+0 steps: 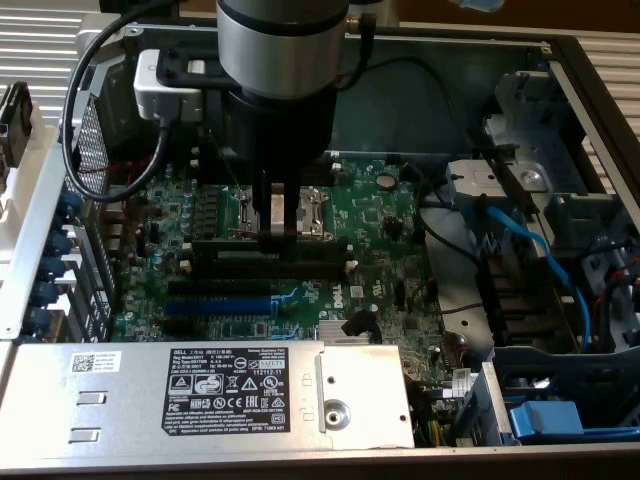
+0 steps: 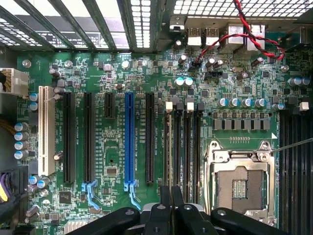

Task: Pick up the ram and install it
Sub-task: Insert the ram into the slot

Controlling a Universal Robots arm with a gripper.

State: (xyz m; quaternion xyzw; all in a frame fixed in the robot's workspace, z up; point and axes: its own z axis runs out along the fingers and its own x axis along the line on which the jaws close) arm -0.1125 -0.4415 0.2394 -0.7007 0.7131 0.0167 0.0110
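1 gripper [image 1: 279,232] pinches 1 ram [image 1: 225,244] by its top edge, clamped tight on it; the ram stands on edge between 1 blue slot [image 1: 220,303] and 1 CPU socket [image 2: 242,183].

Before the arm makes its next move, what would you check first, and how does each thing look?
1. Tool closed on the ram: ok, it pinches the stick's top edge.
2. Ram lined up with the black memory slots: ok, it runs along them in the exterior view.
3. Ram pressed fully into a slot: cannot tell.
4. White end clips open or latched: cannot tell.
5. Red and black wires away from the slots: ok, they lie up by the rear ports.
6. CPU socket untouched: ok, the tool is beside it, not on it.
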